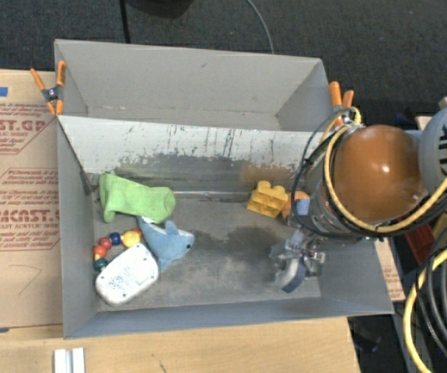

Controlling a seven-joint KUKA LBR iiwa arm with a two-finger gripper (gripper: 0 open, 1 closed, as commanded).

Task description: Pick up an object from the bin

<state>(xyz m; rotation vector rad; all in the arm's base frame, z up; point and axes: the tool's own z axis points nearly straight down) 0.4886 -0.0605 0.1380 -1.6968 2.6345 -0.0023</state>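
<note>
My gripper (293, 269) hangs low over the bin floor in the front right part of the bin, below the orange dome on the wrist. A yellow toy block (267, 199) lies just beyond it to the left, near the back wall, apart from the gripper. A small blue and orange piece (301, 203) sits beside the block, partly hidden by the arm.
Along the left side lie a green cloth (134, 198), a light blue soft toy (169, 243), a white oval device (127, 277) and a cluster of coloured beads (109, 246). Bare floor stretches between them and the gripper. The arm fills the right side.
</note>
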